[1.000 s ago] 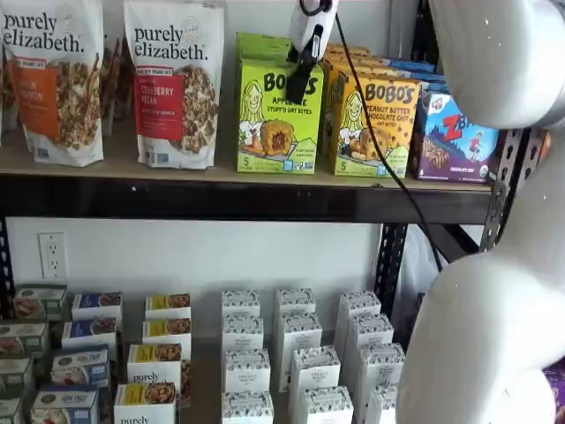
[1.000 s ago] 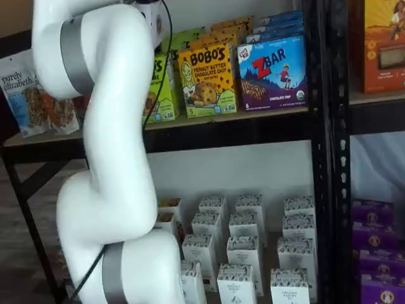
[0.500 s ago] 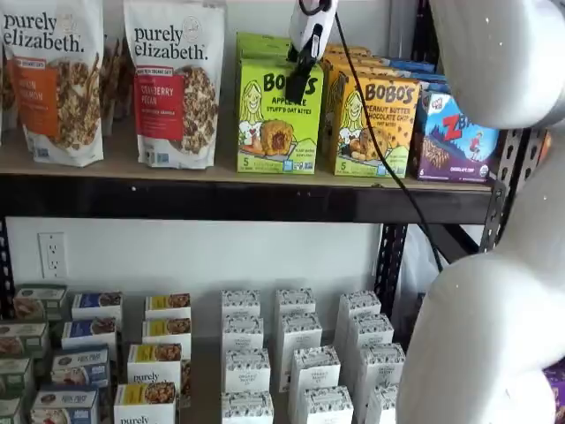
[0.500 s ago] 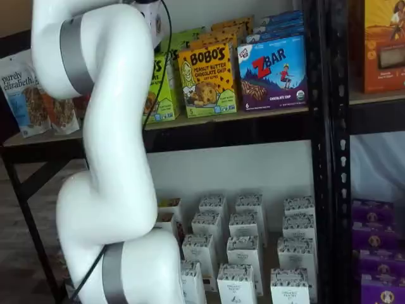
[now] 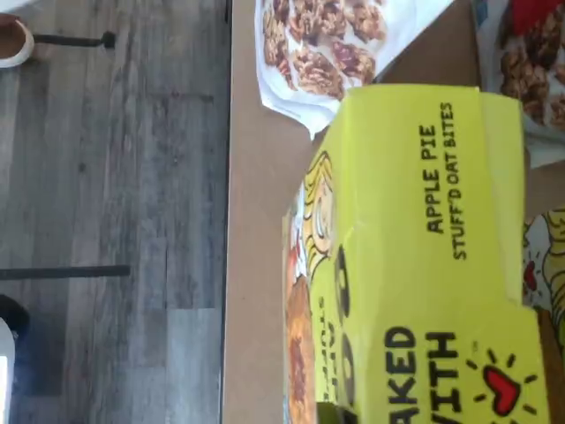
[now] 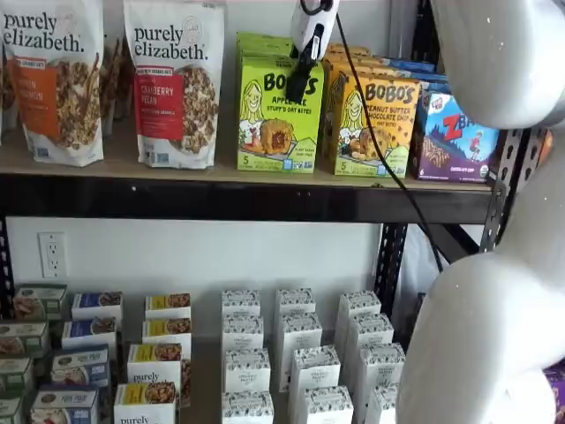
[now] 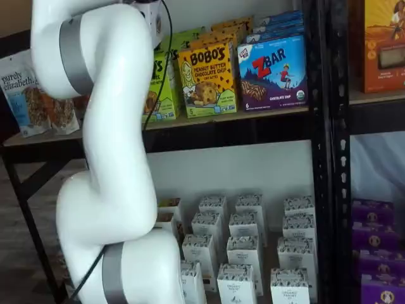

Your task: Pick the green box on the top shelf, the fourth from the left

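Observation:
The green box [image 6: 275,124] stands at the front of a row of like boxes on the top shelf [image 6: 132,168], upright and facing forward. My gripper [image 6: 298,84] hangs just in front of the box's upper right corner; its black fingers show no plain gap and hold nothing that I can see. The wrist view shows the box's lime-green top panel [image 5: 415,265], printed "APPLE PIE STUFF'D OAT BITES", close below the camera on the tan board [image 5: 256,221]. In a shelf view my arm hides most of the box, and only its right strip [image 7: 164,88] shows.
A yellow-orange Bobo's box [image 6: 375,124] stands right beside the green one, then a blue ZBar box [image 6: 455,137]. Granola bags [image 6: 172,84] stand to its left. A black cable [image 6: 380,159] trails from the gripper. Small white boxes [image 6: 300,362] fill the lower level. My white arm [image 6: 494,336] blocks the right.

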Action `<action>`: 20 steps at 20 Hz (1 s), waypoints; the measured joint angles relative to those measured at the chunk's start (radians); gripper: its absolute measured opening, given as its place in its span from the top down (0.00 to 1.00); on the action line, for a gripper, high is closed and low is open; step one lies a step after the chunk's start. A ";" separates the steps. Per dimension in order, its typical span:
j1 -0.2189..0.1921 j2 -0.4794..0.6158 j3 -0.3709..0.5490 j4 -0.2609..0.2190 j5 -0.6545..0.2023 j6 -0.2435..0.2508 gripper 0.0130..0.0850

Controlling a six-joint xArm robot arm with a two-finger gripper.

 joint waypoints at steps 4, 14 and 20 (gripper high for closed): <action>-0.004 0.001 -0.007 0.011 0.012 -0.001 0.72; -0.001 -0.004 -0.010 0.022 0.020 0.004 0.78; 0.004 -0.004 -0.011 0.017 0.026 0.008 0.83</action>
